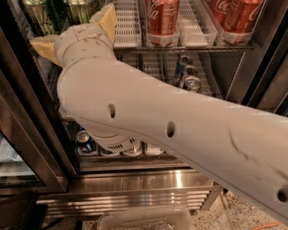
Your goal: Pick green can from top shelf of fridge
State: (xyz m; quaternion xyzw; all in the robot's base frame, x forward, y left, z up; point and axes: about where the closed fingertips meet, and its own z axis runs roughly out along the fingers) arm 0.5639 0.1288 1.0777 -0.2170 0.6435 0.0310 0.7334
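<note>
The shiny yellow-green aluminium green can (81, 10) stands at the left end of the top shelf (193, 47), a wire rack with white slotted plastic lane trays (127, 24). A second alike can (38, 13) stands just left of it. The gripper (72, 28) is right below the cans, its tan fingers (107, 20) spread wide and gripping nothing. On the same shelf to the right stand red cola cans (161, 18). Slim blue-silver cans (186, 74) stand on the rack below. The thick white arm (157, 121) crosses the stainless-steel fridge (135, 184) from the lower right.
</note>
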